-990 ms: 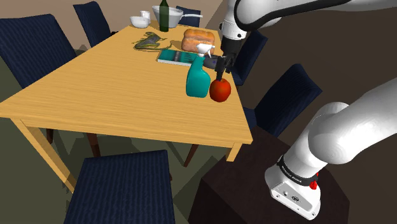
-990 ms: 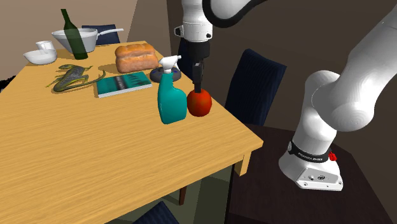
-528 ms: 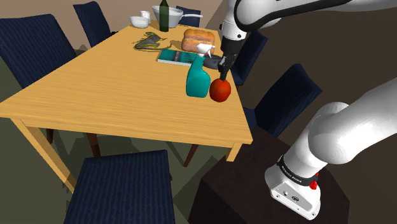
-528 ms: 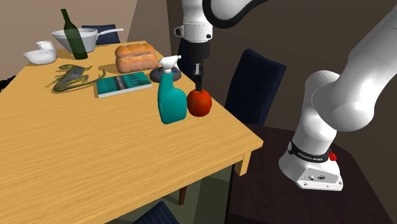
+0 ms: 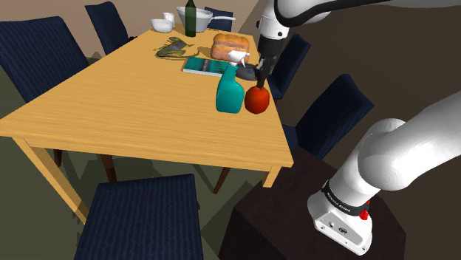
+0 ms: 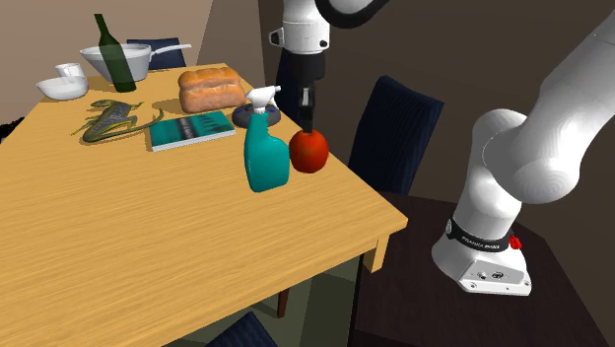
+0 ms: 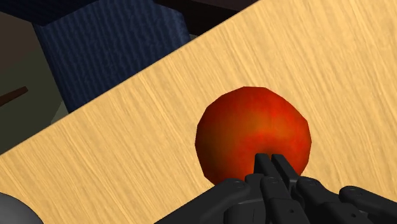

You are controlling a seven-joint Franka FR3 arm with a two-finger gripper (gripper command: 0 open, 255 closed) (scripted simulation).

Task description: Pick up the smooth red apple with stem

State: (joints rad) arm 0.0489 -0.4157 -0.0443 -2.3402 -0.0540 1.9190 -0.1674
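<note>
Right beneath pincer (image 6: 310,120), red apple (image 6: 308,152).

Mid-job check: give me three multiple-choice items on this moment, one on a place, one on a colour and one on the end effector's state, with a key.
1. What stands right beside the red apple, on its side toward the second exterior view's left?
A) a yellow mug
B) a teal spray bottle
C) a stack of plates

2. What colour are the chairs around the table?
A) dark blue
B) red
C) white

3. How is the end effector?
A) wide open, well clear of the apple
B) shut on the spray bottle
C) shut at the apple's top

Key:
1 B, the bottle stands next to the apple near the table's edge.
2 A, every seat in the shoulder view is dark blue.
3 C, the wrist view shows it pinched together on the apple's top.
</note>
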